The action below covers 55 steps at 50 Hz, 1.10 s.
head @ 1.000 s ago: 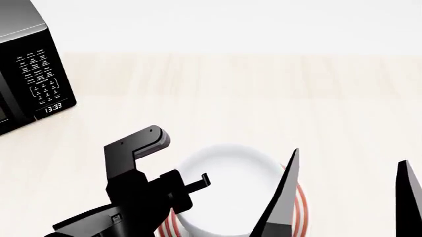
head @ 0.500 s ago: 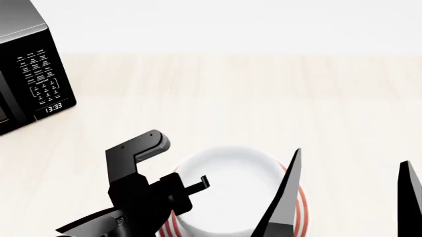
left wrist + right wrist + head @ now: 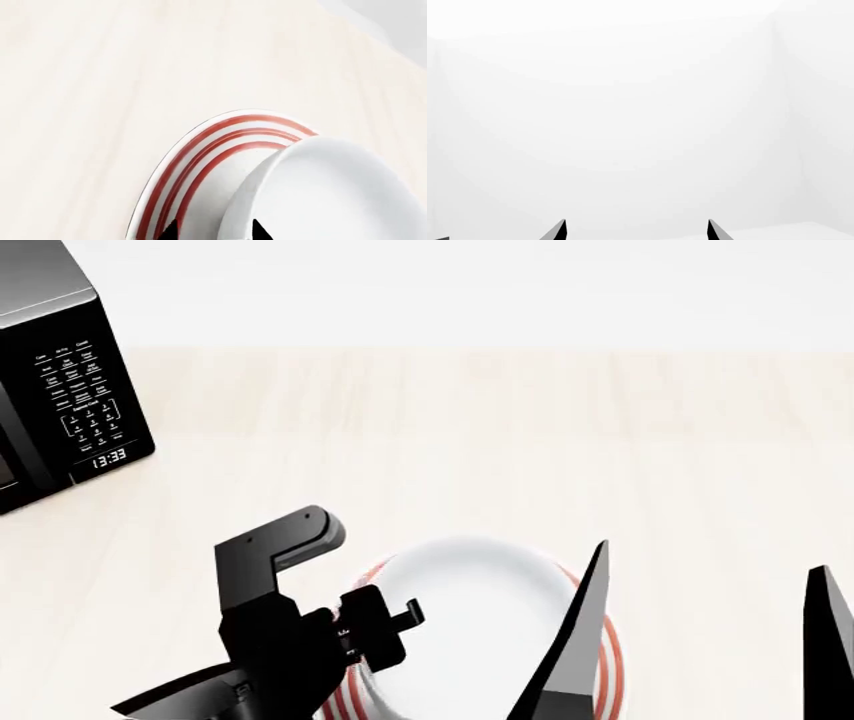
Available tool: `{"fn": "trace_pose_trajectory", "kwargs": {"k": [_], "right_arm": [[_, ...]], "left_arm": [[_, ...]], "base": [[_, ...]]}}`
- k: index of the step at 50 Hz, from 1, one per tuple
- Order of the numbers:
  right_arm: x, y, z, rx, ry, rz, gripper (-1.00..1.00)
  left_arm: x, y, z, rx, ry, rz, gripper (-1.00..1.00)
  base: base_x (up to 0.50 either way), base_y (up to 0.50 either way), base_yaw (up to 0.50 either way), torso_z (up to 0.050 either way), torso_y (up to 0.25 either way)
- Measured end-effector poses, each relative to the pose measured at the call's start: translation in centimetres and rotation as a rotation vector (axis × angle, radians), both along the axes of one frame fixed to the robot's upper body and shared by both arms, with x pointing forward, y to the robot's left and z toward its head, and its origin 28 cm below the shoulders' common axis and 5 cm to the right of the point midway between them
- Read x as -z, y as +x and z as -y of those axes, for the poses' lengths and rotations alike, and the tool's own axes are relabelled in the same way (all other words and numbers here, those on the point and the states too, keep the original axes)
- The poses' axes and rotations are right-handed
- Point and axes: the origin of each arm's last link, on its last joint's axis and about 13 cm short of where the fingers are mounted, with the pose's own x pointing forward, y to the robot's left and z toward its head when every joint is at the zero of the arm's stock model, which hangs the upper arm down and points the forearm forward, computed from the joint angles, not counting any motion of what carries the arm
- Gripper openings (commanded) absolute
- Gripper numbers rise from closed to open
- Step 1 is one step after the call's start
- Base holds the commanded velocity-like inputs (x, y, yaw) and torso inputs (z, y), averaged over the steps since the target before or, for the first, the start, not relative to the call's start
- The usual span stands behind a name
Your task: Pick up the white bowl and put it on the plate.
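The white bowl [image 3: 467, 600] sits on the plate [image 3: 611, 670], whose red rings show on both sides of it. My left gripper [image 3: 398, 625] is at the bowl's left rim. In the left wrist view the left gripper [image 3: 215, 231] straddles the wall of the bowl [image 3: 333, 195], one tip over the plate [image 3: 200, 150] and one inside the bowl. The jaws stand apart with space beside the wall, open. My right gripper [image 3: 701, 640] hangs open at the bowl's right, nothing between its fingers. The right wrist view shows the right gripper [image 3: 635, 231] against plain white.
A black microwave [image 3: 54, 390] stands at the far left of the pale wooden counter [image 3: 534, 440]. A white wall runs behind the counter.
The left gripper's finger block has slid slightly right and down toward the bowl's rim. The bowl, plate and right arm have stayed put.
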Motion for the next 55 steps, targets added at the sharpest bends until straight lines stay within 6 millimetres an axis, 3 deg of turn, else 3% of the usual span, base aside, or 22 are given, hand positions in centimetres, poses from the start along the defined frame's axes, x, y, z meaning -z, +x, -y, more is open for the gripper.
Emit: {"fn": "trace_pose_trajectory", "kwargs": {"k": [29, 55], "right_arm": [[-0.2, -0.1, 0.0, 0.000, -0.001, 0.007, 1.00], [-0.3, -0.2, -0.2, -0.010, -0.002, 0.010, 1.00]], "left_arm": [[-0.9, -0.4, -0.3, 0.033, -0.012, 0.023, 1.00], [-2.8, -3.1, -2.1, 0.079, 0.021, 0.073, 1.00]], "base": [[0.00, 0.00, 0.00, 0.000, 0.000], [0.00, 0.00, 0.00, 0.000, 0.000]]}}
